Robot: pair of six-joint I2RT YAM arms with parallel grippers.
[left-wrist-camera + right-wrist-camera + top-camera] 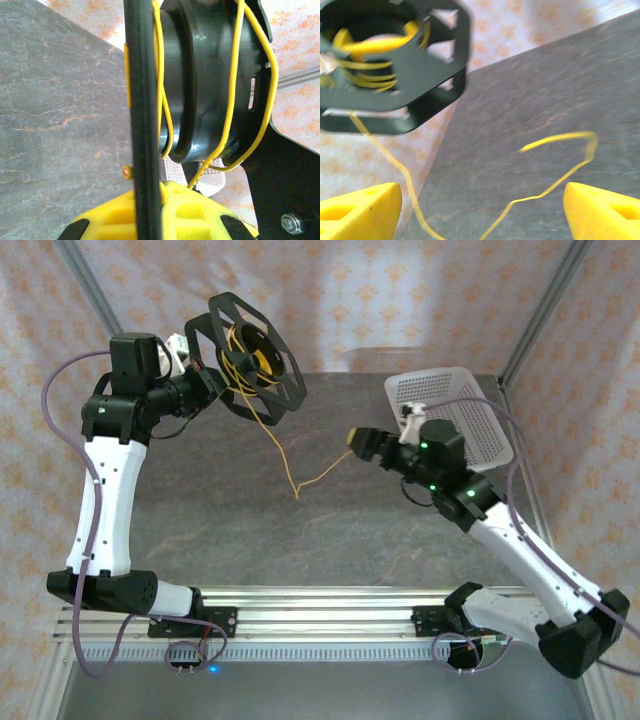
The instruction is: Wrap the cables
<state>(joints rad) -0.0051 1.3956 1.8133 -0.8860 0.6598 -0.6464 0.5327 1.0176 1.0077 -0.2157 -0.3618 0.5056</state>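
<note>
Open grey marbled tabletop (300,550) between the arms; black octagonal plastic spool (255,355) raised at its far-left edge.
Left gripper (150,207) clamps the spool rim; thin yellow cable (560,138), partly wound, trails between the right gripper's (481,200) wide-spread fingers, unheld.

Blurred black spool (420,65) and yellow cable (560,138) in right wrist view.
</note>
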